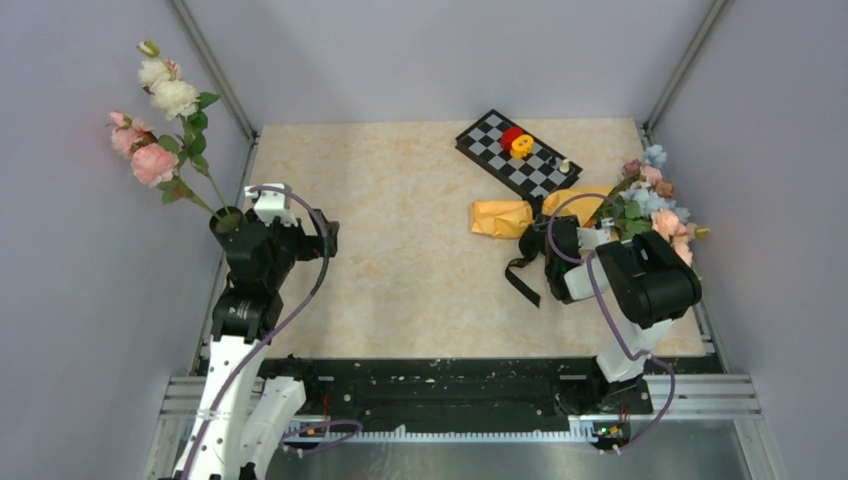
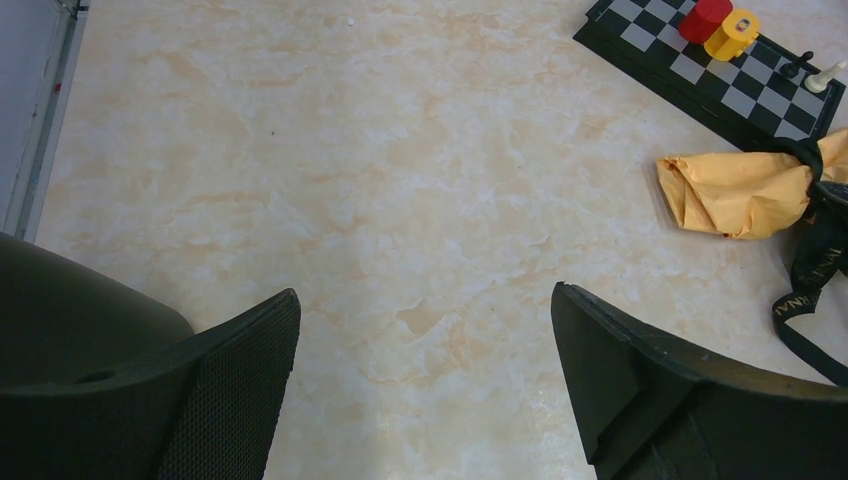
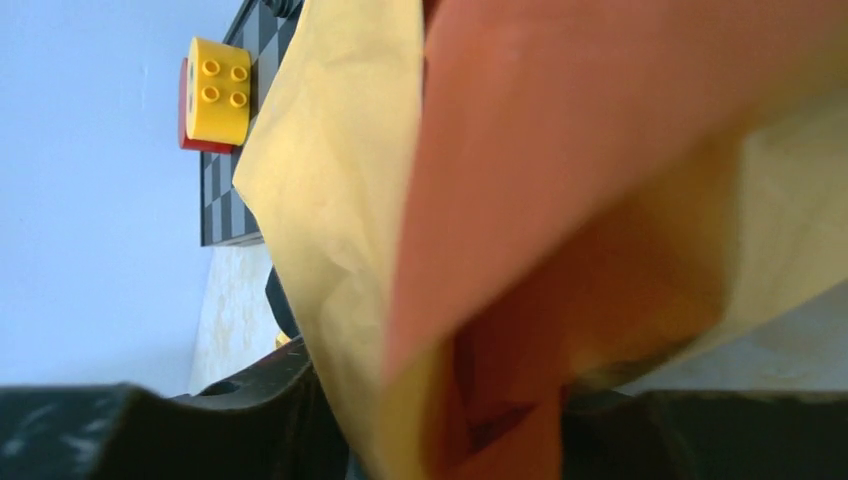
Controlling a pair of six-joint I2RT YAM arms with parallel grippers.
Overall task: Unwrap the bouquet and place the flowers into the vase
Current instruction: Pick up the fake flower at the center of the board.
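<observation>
Overhead view steep; wrist views close, low; chessboard [image 1: 530, 175] shared.

Table top [image 1: 400, 250]: smooth stone-look sheet, cream marbling, low sheen.
Bouquet paper [image 1: 500, 217]: orange-yellow paper, crinkled, matt.
Ribbon [image 2: 805, 290]: black, likely woven cloth; too small to be sure.
Flowers [image 1: 655, 205]: cloth-like petals, matt.
Vase [image 1: 226, 227]: black, matt.
Chessboard [image 2: 720, 70]: hard, smooth squares, slightly glossy.
Yellow brick [image 3: 220, 90]: glossy plastic, studded top.
Left gripper [image 2: 423, 292] pads [image 2: 245, 380]: black, matt, one finely mesh-textured.
Near rail [image 1: 720, 390]: bare silvery metal, dull.
</observation>
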